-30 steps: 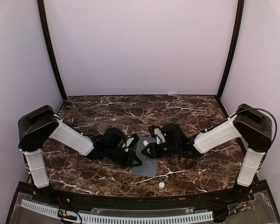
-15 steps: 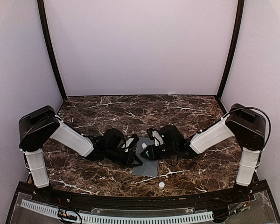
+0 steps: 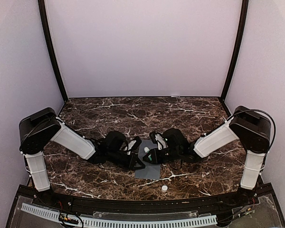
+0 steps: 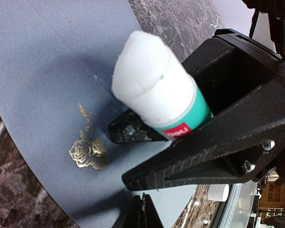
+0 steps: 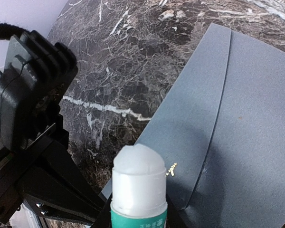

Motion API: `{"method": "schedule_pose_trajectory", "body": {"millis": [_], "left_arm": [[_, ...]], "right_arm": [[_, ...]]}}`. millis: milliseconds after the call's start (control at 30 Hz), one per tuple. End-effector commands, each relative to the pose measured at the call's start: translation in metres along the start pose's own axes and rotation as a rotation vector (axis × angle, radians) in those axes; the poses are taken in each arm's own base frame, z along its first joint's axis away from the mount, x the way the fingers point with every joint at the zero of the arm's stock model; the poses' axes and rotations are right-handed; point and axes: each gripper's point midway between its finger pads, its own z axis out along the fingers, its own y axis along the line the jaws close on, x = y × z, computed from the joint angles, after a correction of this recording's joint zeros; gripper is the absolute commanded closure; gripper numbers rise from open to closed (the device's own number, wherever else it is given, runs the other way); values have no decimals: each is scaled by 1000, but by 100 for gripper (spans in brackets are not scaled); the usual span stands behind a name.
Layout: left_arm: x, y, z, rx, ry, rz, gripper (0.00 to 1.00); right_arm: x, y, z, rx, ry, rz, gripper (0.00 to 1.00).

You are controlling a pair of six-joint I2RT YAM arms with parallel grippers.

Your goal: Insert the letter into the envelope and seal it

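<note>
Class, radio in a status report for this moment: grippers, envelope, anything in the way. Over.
Left gripper shut, at envelope. Right gripper shut on uncapped glue stick above envelope. Letter not in view. Loose white cap nearby, not blocking.

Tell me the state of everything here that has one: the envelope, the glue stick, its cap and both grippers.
envelope: flat on the table, flap folded down.
glue stick: uncapped, glue wound out, held over the envelope.
cap: off, lying on the table.
left gripper: shut, holding nothing.
right gripper: shut on the glue stick.
</note>
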Motion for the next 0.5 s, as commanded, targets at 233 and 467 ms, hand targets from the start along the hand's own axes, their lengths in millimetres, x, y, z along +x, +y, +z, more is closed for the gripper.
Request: {"method": "schedule_pose_trajectory", "body": {"millis": [233, 467], "left_arm": [[20, 15, 2, -50, 52, -21, 100], [18, 15, 2, -50, 48, -20, 100]], "right_arm": [[-24, -28, 11, 73, -24, 22, 100], [-24, -31, 13, 60, -8, 30, 100]]}}
